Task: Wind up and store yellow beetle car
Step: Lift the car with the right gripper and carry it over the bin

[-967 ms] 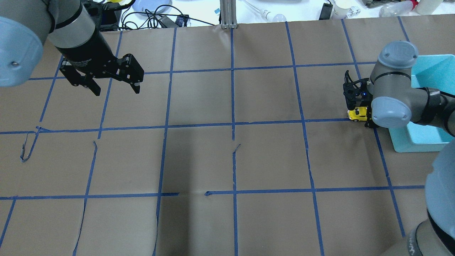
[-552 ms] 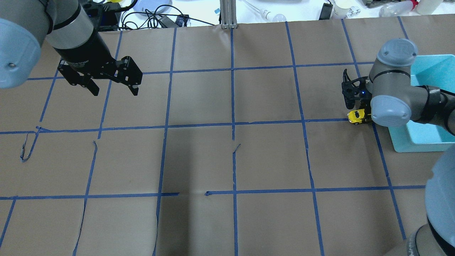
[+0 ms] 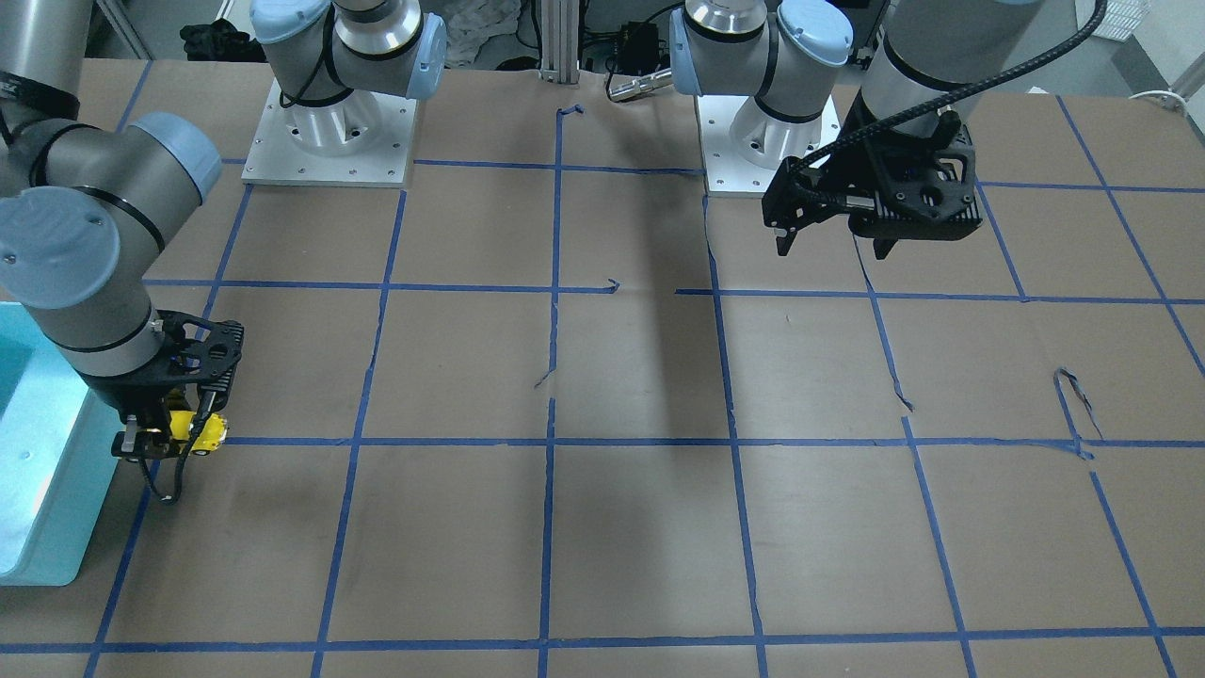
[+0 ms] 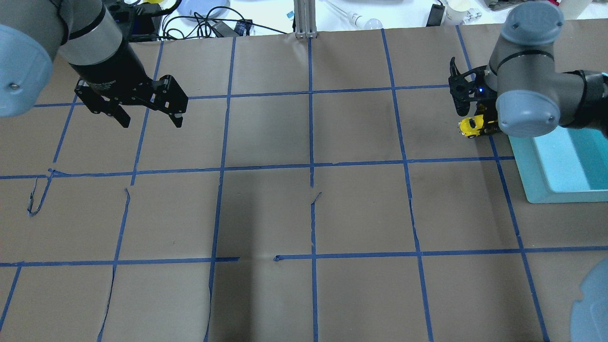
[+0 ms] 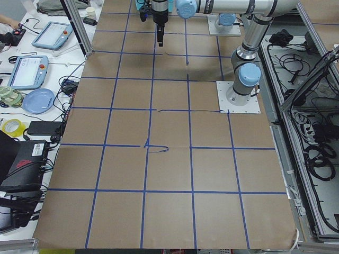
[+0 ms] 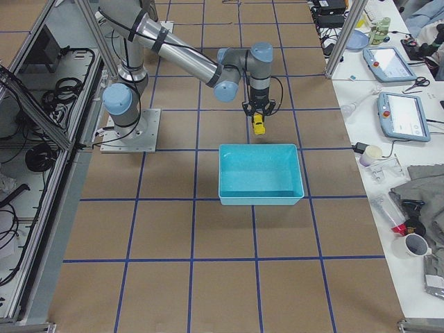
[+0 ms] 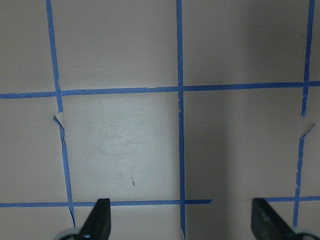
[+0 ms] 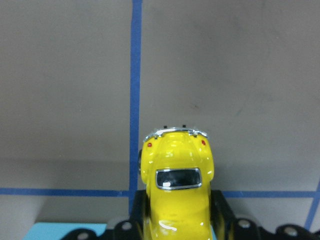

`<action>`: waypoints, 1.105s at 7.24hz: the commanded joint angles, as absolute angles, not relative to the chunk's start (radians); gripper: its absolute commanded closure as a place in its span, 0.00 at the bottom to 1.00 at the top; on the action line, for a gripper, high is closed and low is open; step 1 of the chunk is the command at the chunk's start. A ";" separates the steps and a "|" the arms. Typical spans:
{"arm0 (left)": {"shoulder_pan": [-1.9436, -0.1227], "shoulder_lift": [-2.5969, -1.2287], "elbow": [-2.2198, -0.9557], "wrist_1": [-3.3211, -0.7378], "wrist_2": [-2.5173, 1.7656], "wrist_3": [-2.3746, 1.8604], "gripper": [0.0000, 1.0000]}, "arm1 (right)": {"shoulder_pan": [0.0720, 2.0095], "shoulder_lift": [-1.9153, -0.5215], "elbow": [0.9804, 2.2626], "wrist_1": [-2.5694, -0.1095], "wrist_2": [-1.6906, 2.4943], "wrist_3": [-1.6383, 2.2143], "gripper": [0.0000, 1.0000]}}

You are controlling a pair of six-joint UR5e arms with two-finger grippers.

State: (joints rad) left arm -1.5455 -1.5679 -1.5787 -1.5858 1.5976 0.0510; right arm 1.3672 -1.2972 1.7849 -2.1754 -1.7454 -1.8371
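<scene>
The yellow beetle car [image 4: 471,127] is held between the fingers of my right gripper [image 4: 476,124], clear of the brown paper, just left of the blue bin [image 4: 526,176]. In the right wrist view the car [image 8: 176,184] points away from the camera, with its rear window and silver bumper showing and the pads tight on its sides. It also shows in the front-facing view [image 3: 205,430] and in the exterior right view [image 6: 258,127]. My left gripper [image 4: 152,122] is open and empty, hovering over the far left of the table [image 3: 833,247].
The light-blue bin [image 6: 260,196] stands open at the table's right end [image 3: 38,556]. Blue tape lines grid the brown paper, which has small tears. Cables, a plate and tablets lie beyond the far edge.
My right gripper has carried the car away from the tape line, toward the table's far side and higher. My left gripper has hardly moved and stays open.
</scene>
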 commanded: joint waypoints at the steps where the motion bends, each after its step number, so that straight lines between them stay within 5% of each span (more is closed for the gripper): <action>1: -1.543 -1.566 -1.578 -1.585 1.605 0.052 0.00 | 1.301 -1.321 1.712 -2.106 -1.772 -1.897 1.00; 4: -1.540 -1.559 -1.577 -1.607 1.606 0.052 0.00 | 1.067 -1.296 1.738 -2.156 -1.766 -2.007 1.00; 8: -1.539 -1.559 -1.578 -1.611 1.608 0.052 0.00 | 1.003 -1.123 1.750 -2.295 -1.772 -2.069 1.00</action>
